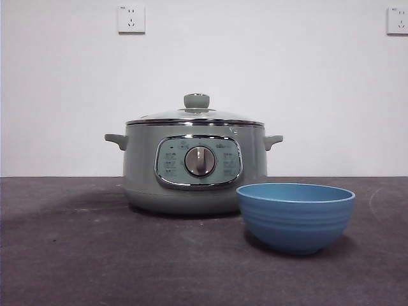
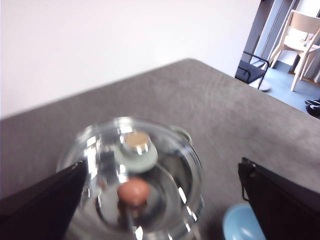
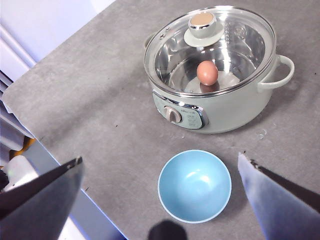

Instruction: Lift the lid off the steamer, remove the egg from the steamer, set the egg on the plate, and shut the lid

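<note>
Plate (image 1: 296, 217): empty, before steamer (image 1: 194, 167)
Lid (image 1: 195, 115): on steamer
Egg (image 3: 207, 72): inside
Left gripper (image 2: 160, 200): released, above lid
Right gripper (image 3: 160, 195): released, high

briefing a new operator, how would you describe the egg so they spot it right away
Find the steamer, the big sage-green pot behind the plate. Look down through its clear lid and the egg sits inside. It is the only small reddish-brown oval there; the pale green knob is on the lid above it.
</note>
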Action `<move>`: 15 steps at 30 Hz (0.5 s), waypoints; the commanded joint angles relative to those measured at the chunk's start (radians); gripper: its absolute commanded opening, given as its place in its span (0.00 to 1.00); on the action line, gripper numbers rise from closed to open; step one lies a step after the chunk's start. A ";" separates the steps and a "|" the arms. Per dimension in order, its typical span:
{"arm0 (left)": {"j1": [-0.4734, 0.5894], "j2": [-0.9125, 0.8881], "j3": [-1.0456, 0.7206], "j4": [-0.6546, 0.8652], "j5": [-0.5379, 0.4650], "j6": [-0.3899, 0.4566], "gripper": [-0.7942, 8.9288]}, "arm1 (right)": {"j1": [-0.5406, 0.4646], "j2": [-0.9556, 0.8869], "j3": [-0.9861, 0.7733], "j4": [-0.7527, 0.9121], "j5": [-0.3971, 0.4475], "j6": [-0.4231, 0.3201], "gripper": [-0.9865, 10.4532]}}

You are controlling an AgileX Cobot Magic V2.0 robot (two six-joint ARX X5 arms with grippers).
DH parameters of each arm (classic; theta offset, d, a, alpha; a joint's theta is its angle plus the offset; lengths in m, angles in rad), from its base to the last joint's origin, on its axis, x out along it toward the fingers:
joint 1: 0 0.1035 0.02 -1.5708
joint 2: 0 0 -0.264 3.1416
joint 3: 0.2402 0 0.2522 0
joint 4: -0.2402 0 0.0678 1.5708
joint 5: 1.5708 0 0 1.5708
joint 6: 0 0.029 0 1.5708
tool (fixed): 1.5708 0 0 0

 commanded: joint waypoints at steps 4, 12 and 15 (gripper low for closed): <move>-0.078 0.193 0.071 0.123 -0.082 0.013 0.67 | 0.002 0.020 0.002 0.006 0.002 0.007 0.63; -0.142 0.402 0.119 0.321 -0.174 0.013 0.67 | 0.002 0.030 0.002 0.005 0.002 0.007 0.63; -0.157 0.457 0.119 0.373 -0.212 0.018 0.67 | 0.002 0.030 0.002 0.005 0.002 0.007 0.63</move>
